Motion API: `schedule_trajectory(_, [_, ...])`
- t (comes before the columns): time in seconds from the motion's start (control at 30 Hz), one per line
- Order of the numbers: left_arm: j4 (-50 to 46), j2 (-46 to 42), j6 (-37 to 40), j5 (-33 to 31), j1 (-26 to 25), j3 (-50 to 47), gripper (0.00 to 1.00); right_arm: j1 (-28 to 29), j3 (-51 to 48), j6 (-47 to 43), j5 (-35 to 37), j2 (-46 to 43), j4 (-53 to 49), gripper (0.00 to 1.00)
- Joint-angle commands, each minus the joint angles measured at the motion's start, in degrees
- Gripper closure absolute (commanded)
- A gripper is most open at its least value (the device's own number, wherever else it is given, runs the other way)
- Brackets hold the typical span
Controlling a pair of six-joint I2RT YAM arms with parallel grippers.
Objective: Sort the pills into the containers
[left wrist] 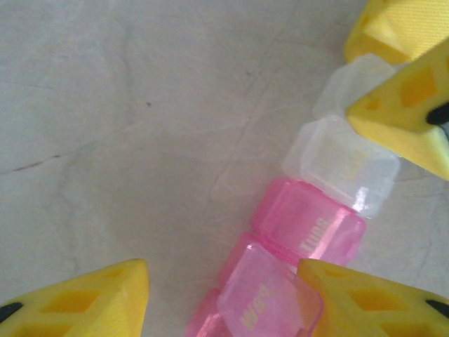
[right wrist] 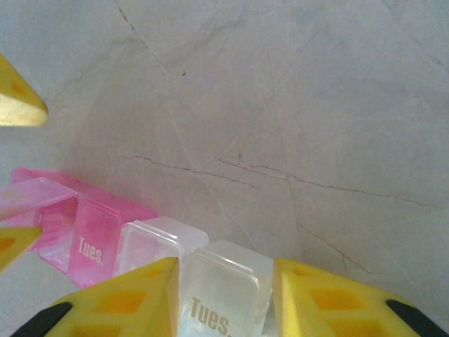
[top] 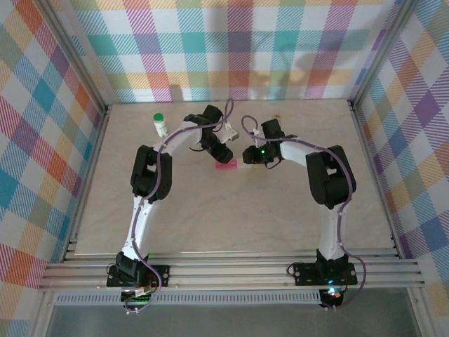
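We see the pink pill box (top: 226, 166) lying near the middle of the desk (top: 231, 225), between the two arms' wrists. The left jaws stand partly open and hold nothing; one yellow finger (left wrist: 372, 302) overlaps a pink lid (left wrist: 266, 302). The right jaws press against both sides of the box's clear end compartment (right wrist: 221, 295), marked "Tues." The white bottle with green cap (top: 161, 124) stands upright, well apart, towards the far left.

I see both arms crowd the pill box (top: 226, 166) mid-table, right gripper (right wrist: 224, 261) clamped on it, left gripper (left wrist: 221, 265) spread beside. Green-capped white bottle (top: 161, 123) blocks back-left. Near table (top: 224, 225) open.
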Motion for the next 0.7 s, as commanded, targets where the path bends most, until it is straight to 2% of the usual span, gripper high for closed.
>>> schedule_trajectory(0.0, [1.5,-2.3,-0.8,-3.1,0.8,2.2,0.42,0.2,-1.8,-1.9,5.4,4.9,-8.6,0.64])
schedule_trajectory(0.37, [-0.2,2.3,0.0,-6.4,0.8,5.4,0.42,0.2,-1.5,-1.9,5.4,5.1,-8.7,0.63])
schedule_trajectory(0.67, [0.5,3.7,-0.2,-6.3,0.8,4.2,0.42,0.2,-1.7,-1.0,6.1,5.0,-7.9,0.62])
